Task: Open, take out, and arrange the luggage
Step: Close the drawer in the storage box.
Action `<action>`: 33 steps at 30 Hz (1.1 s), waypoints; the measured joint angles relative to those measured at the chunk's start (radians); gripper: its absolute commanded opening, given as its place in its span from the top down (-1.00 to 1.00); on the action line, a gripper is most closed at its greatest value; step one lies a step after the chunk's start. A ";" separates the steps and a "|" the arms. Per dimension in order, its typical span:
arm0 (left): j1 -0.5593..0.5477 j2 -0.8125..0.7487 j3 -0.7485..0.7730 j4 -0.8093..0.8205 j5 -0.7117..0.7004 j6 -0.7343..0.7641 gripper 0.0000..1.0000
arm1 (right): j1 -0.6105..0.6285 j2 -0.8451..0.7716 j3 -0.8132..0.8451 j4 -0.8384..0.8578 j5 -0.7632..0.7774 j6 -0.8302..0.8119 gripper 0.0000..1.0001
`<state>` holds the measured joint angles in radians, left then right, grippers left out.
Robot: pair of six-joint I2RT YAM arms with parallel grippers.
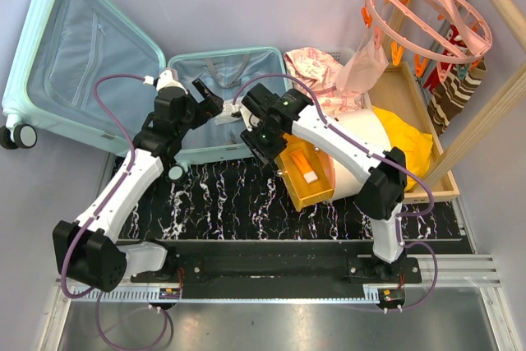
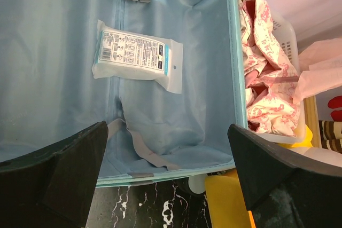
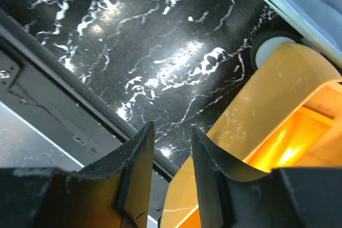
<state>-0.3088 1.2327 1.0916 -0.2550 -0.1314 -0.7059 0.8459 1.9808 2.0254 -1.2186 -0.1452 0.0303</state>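
The luggage [image 1: 220,63], a pale mint suitcase, lies open. Its lid [image 1: 74,47] leans against the back left wall and its base sits mid-table. A white packet [image 2: 138,54] lies on the grey-blue lining [image 2: 53,89], with nothing else showing inside. My left gripper [image 1: 215,98] hovers over the left part of the base's inside, open wide and empty [image 2: 166,129]. My right gripper [image 1: 256,140] hangs just in front of the suitcase, by a wheel [image 3: 270,52]. It is open [image 3: 172,129], its fingers over the black mat, left of a yellow bin [image 3: 278,89].
The yellow bin [image 1: 316,191] lies on the black marbled mat [image 1: 222,203] with an orange item inside. A white basket [image 1: 349,59] of pink cloth stands right of the suitcase. A wooden tray [image 1: 419,96], yellow cloth [image 1: 407,141] and a pink hanger ring [image 1: 427,10] fill the right.
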 measured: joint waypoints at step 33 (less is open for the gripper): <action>0.001 0.000 0.000 -0.039 -0.004 -0.021 -0.98 | -0.002 0.002 -0.092 -0.014 0.441 0.082 0.02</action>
<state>-0.3077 1.2327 1.0912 -0.2935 -0.1356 -0.7265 0.8444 1.9823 1.9339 -1.2327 0.2962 0.1123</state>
